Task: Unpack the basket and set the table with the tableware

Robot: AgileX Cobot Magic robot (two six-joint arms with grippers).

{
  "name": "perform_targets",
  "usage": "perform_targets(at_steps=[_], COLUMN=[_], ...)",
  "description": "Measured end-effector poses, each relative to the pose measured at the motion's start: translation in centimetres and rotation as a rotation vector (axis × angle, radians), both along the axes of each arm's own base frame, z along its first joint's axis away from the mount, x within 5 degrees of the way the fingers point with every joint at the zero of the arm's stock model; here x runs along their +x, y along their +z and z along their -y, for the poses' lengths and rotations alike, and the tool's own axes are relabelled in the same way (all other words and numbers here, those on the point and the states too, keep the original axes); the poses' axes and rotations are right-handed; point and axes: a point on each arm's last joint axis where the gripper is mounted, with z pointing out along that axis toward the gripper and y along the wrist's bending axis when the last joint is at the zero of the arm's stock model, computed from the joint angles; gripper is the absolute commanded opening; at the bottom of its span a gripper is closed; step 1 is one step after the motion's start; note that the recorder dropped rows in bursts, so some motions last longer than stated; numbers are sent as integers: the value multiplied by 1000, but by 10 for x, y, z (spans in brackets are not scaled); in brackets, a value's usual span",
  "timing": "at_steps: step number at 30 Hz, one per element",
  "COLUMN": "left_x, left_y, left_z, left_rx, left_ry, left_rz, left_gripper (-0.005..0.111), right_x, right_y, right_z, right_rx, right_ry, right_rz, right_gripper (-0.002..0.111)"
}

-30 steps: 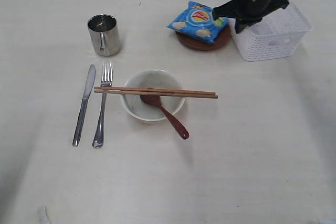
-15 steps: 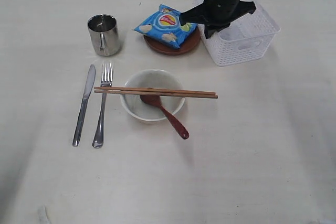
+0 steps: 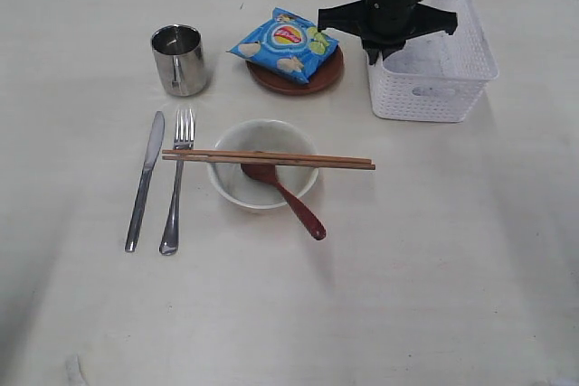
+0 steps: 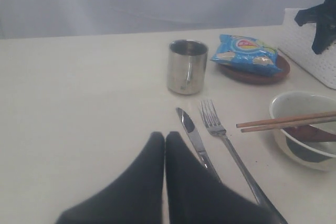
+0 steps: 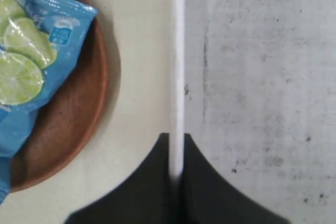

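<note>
My right gripper is shut on the left wall of the white basket at the back right of the table. In the right wrist view the thin white basket rim runs between the two fingers of that gripper. No item shows inside the basket. A steel cup, knife and fork are laid out on the left. Chopsticks lie across the pale bowl, and the red-brown spoon rests in it. My left gripper is shut and empty, well above the table.
A blue chips bag lies on the small brown plate, just left of the basket. In the right wrist view the plate is a short gap from the basket rim. The table's back edge runs close behind the basket.
The basket, held by my right gripper, slid left and pushed the plate with the chips bag leftward. It then swung round and now sits square, a little right of the plate.
</note>
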Motion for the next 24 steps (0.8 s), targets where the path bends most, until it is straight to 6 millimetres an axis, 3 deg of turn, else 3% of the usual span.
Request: perform_targets(at_steps=[24], left_x=[0], left_y=[0], left_z=[0], left_rx=[0], left_ry=[0], left_rz=[0], left_gripper=[0], right_x=[-7], right_y=[-1], right_z=[-5], right_rx=[25], right_ry=[70], right_rz=[-72], right_gripper=[-1])
